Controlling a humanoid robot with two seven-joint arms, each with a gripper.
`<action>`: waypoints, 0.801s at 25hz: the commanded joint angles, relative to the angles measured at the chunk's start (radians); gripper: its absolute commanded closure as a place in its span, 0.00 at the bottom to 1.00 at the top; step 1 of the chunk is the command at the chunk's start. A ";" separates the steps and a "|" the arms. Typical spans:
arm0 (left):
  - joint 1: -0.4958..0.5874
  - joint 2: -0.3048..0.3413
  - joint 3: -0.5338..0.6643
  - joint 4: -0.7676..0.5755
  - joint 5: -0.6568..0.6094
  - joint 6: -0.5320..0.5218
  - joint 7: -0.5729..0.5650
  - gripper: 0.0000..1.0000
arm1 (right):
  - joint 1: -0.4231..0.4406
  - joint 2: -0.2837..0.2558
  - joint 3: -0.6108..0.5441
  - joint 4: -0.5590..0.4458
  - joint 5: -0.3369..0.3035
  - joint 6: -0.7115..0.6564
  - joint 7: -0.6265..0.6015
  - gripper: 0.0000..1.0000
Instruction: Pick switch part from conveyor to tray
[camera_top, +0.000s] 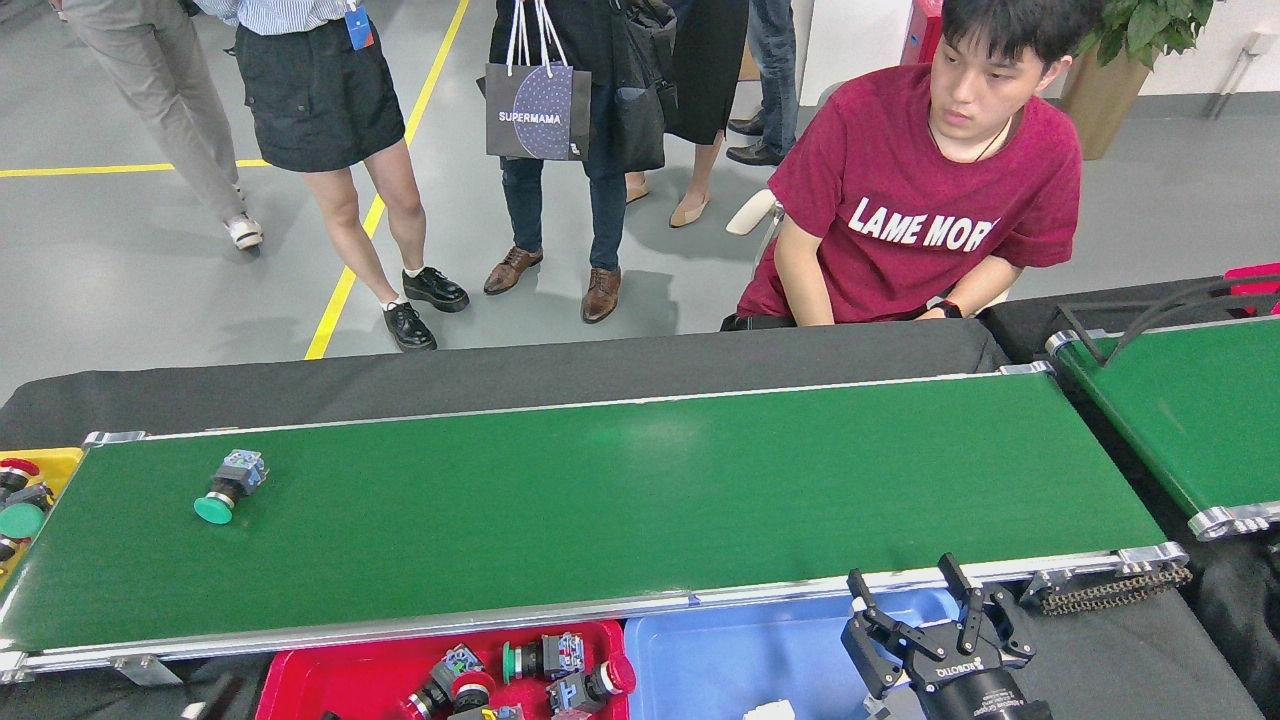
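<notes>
A green-capped switch part (228, 484) lies on its side near the left end of the conveyor (640, 500), cap toward the near rail, grey-blue body toward the far rail. The right pincer (925, 622) hangs by the near rail at the belt's right end, over the blue tray (720, 665), fingers (868, 608) spread apart and holding nothing; the switch part sits well apart from it, far to the left. The left pincer is out of view except for its fingertips at the bottom edge. The red tray (330, 675) below the near rail holds several switch parts (545, 657); their exact count is hard to tell, since the frame edge cuts them. A yellow bin (55, 462) at the belt's left end holds more parts. A seated person (920, 200) is behind the bench.
</notes>
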 joint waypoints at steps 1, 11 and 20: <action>-0.004 0.030 0.014 0.016 0.006 0.019 0.001 0.00 | -0.002 0.002 -0.004 -0.015 -0.001 -0.005 -0.009 0.03; -0.370 0.272 -0.006 0.403 0.026 0.008 -0.083 0.00 | -0.004 0.000 -0.003 -0.015 -0.001 -0.010 -0.009 0.03; -0.780 0.459 -0.195 0.964 0.020 0.018 -0.065 0.00 | -0.005 -0.001 -0.003 -0.015 -0.001 -0.010 -0.005 0.03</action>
